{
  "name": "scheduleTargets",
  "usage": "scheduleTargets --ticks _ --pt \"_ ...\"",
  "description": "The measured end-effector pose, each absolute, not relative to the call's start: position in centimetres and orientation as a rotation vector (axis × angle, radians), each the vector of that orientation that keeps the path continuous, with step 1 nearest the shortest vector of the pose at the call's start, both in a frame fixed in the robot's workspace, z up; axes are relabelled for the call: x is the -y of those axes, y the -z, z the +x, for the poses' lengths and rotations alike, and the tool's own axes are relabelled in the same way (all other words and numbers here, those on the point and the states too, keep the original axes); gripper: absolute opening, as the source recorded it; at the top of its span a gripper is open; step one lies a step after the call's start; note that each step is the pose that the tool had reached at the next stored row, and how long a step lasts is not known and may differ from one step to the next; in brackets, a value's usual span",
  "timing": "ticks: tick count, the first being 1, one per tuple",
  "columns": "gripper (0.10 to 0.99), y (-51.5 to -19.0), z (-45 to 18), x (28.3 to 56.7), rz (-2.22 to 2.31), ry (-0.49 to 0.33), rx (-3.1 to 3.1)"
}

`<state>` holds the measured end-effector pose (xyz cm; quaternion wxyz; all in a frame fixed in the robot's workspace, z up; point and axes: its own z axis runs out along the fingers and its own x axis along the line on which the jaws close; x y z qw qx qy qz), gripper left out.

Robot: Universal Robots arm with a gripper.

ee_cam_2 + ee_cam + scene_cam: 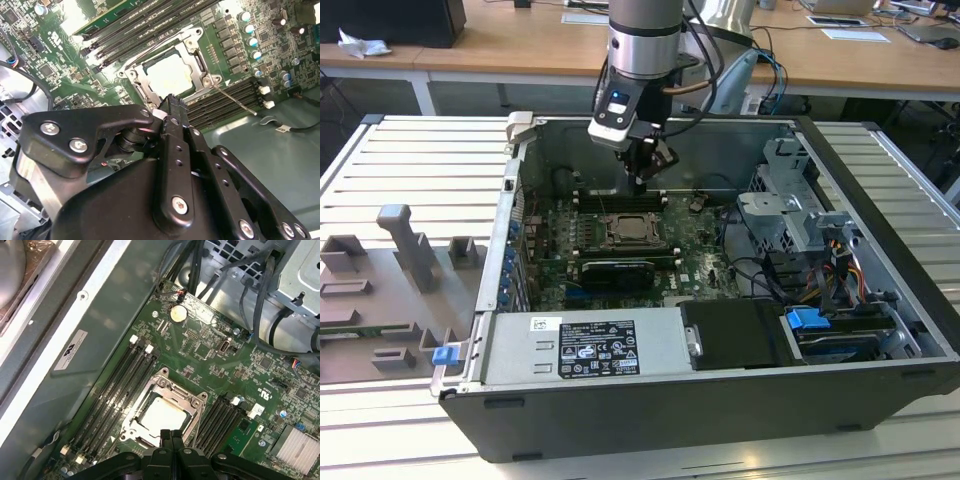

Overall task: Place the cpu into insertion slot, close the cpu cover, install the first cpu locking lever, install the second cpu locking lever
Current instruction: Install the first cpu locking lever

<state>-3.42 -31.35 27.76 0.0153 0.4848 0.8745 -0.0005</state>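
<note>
Presently hangs inside the open computer case (720,425) with the claw (171,434) pinched fully together, gripping nothing. Sits, in the exterior view, at twelve o'clock of the insertion slot (125,431). Has the cpu (162,415) lying flat in that slot, framed by the lowered cpu cover (177,390), pale top visible through its window. Keeps long memory slots (117,390) on two sides of the socket.
</note>
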Motion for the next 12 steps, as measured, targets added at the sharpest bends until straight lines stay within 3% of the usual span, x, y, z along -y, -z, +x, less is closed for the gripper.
scheduleTargets --ticks 12 --pt "0.106 -27.76 -3.42 31.35 1.361 -0.001 -2.797"
